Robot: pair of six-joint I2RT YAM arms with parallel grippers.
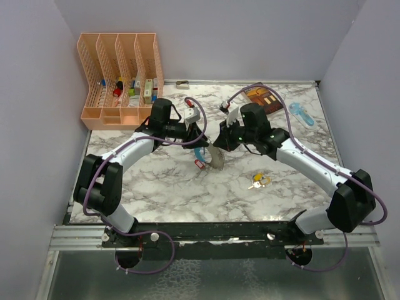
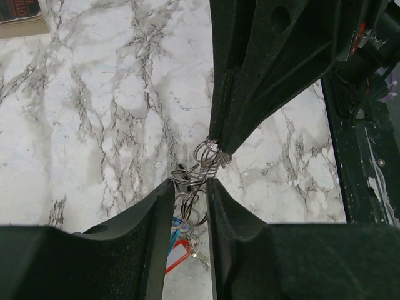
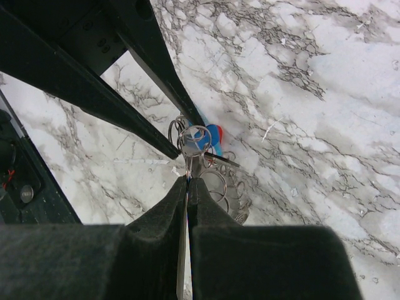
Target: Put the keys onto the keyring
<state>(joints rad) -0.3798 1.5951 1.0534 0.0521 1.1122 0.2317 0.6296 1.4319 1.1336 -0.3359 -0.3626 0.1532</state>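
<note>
At mid-table, between my wrists, the keyring hangs: light, stiff, slick wire with loose dangling pieces, I judge. My right gripper pinches its thin metal edge-on; my left gripper stands narrowly parted around the coils, the surest place to hold.

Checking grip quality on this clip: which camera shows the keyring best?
The right wrist view: the keyring sits sharp and central, pinched by the right gripper. The left wrist view shows its rings inside the left gripper, the rest half hidden. The top view shows the whole bunch, small.
</note>
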